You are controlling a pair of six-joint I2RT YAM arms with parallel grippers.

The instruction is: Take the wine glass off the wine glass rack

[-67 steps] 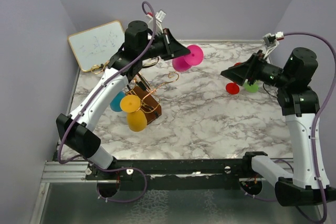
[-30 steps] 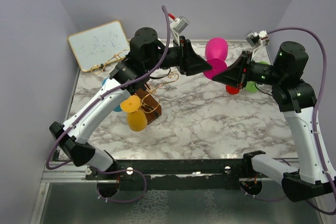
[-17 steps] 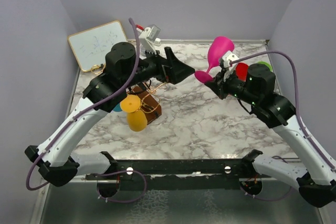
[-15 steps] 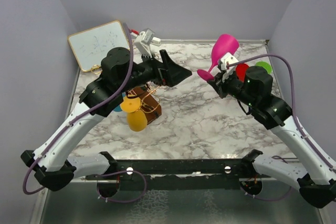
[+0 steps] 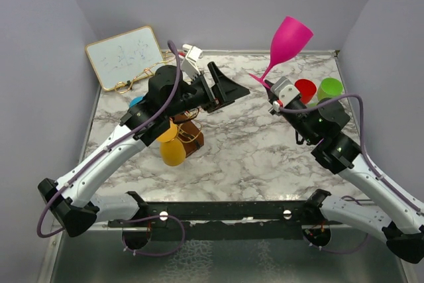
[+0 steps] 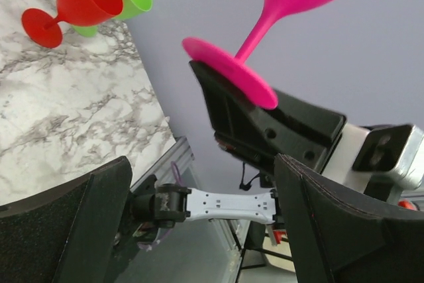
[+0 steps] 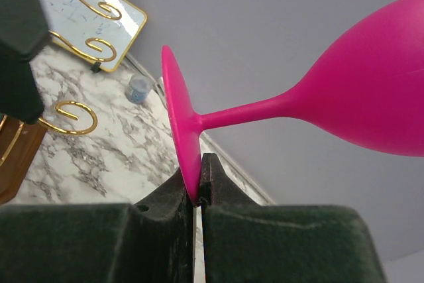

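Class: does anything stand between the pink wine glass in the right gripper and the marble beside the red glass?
Nothing visible does. The right gripper holds the pink wine glass by its foot above the table; the open left gripper sits apart.

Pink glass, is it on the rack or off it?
Off. The pink glass hangs tilted in the air, its foot pinched by the right gripper, apart from the rack.

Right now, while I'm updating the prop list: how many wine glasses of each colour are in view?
pink glass: 1
red glass: 1
green glass: 1
yellow glass: 1
blue glass: 1 (mostly hidden)
Total: 5
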